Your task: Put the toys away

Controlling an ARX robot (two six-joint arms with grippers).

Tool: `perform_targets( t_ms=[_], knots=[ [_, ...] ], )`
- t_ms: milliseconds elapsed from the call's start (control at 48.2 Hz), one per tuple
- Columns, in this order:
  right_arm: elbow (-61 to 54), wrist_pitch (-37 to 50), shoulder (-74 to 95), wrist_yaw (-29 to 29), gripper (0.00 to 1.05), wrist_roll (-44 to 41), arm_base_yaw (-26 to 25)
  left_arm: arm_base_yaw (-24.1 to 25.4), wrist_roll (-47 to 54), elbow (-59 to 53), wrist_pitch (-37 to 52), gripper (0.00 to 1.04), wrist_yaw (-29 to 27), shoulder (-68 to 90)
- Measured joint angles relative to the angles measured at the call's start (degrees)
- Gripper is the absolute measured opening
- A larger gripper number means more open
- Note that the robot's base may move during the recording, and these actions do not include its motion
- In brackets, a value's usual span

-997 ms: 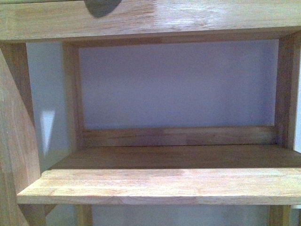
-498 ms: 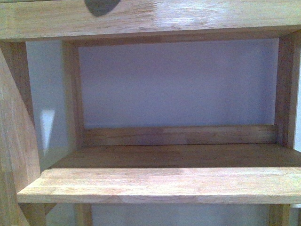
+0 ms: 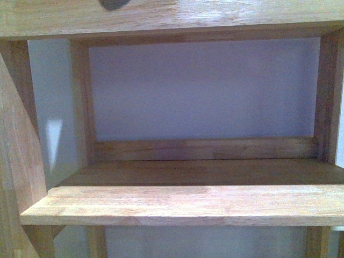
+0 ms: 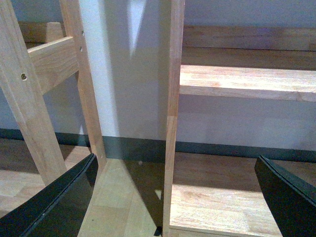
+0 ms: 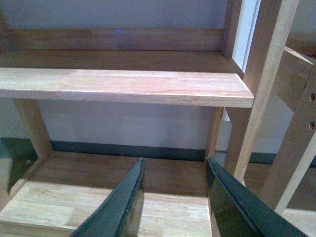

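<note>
No toy shows in any view; the toys are out of view. My left gripper (image 4: pixel 175 165) is open wide, its black fingers (image 4: pixel 64 200) at the picture's lower corners, with a wooden shelf upright (image 4: pixel 173 123) between them and nothing held. My right gripper (image 5: pixel 175 170) is open too, its dark fingers (image 5: pixel 126 202) apart over the bottom board (image 5: pixel 74 197) of the shelf, empty. In the front view neither arm appears, only a bare wooden shelf (image 3: pixel 193 204).
A wooden shelving unit fills all views: a shelf board (image 5: pixel 128 86), a back rail (image 3: pixel 204 148), side posts (image 5: pixel 256 98), and slanted leg braces (image 4: pixel 29 98). Behind is a pale wall (image 3: pixel 204 88) with a dark skirting strip (image 4: pixel 133 145).
The front view has shifted slightly: the shelf frame sits a little higher in the picture, with the upper beam and the dark spot at the top edge has nearly left the picture.
</note>
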Motion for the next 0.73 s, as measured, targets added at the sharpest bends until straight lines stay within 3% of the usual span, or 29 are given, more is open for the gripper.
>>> perform_targets(
  t_ms=[83, 270, 727],
  knots=[
    [0.0, 0.0, 0.0, 0.0, 0.76, 0.0, 0.0, 0.0, 0.0, 0.0, 0.0, 0.99, 0.0, 0.0],
    [0.0, 0.0, 0.0, 0.0, 0.99, 0.0, 0.0, 0.0, 0.0, 0.0, 0.0, 0.99, 0.0, 0.0],
    [0.0, 0.0, 0.0, 0.0, 0.98, 0.0, 0.0, 0.0, 0.0, 0.0, 0.0, 0.99, 0.0, 0.0]
  ],
)
